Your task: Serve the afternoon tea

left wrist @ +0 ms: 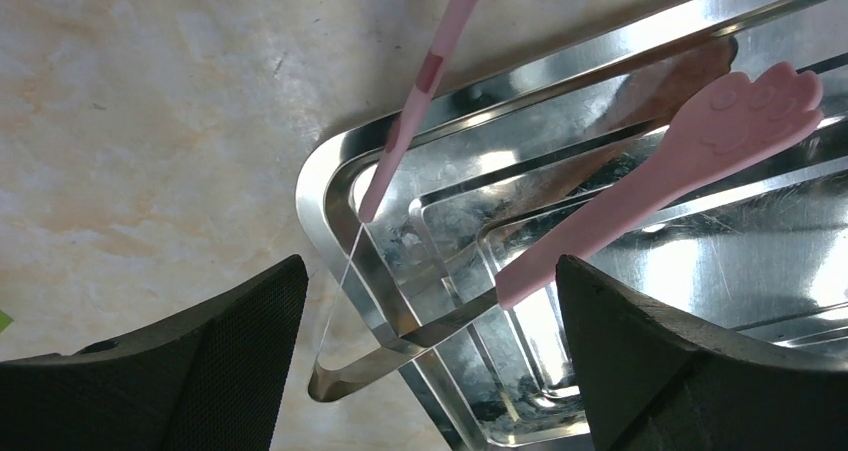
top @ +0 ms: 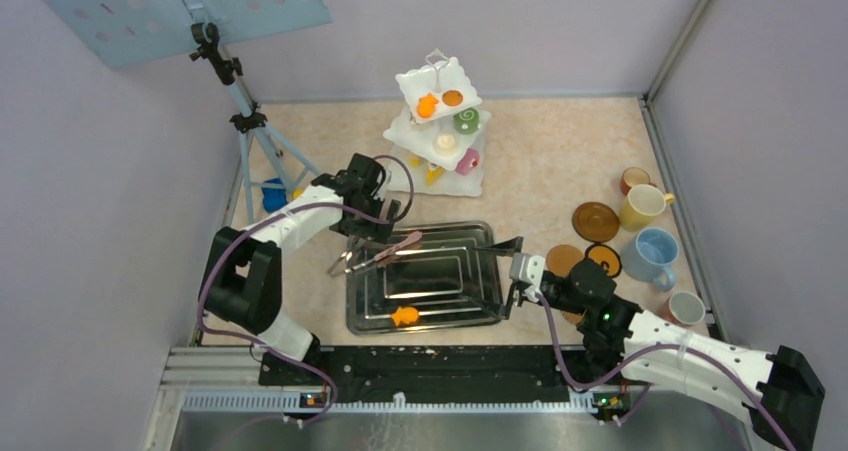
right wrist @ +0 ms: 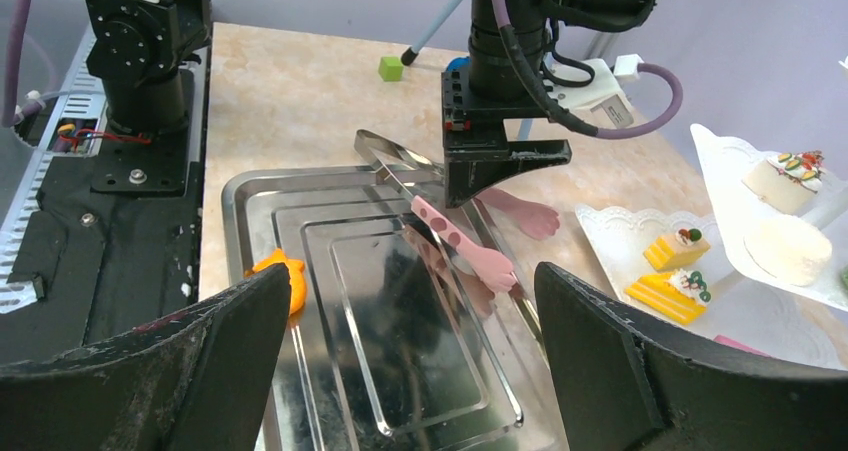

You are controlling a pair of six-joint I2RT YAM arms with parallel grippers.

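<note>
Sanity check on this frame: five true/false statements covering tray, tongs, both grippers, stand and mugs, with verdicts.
1. An orange pastry lies in the steel tray. True.
2. The left gripper is clamped on the pink tongs. False: its jaws stand open, and the tongs lie across the tray's corner.
3. The right gripper holds a mug. False: it is open and empty, beside the tray.
4. The white three-tier stand is bare. False: pastries sit on its tiers.
5. The yellow mug, blue mug, brown mug and grey mug all stand to the right of the tray. True.
</note>
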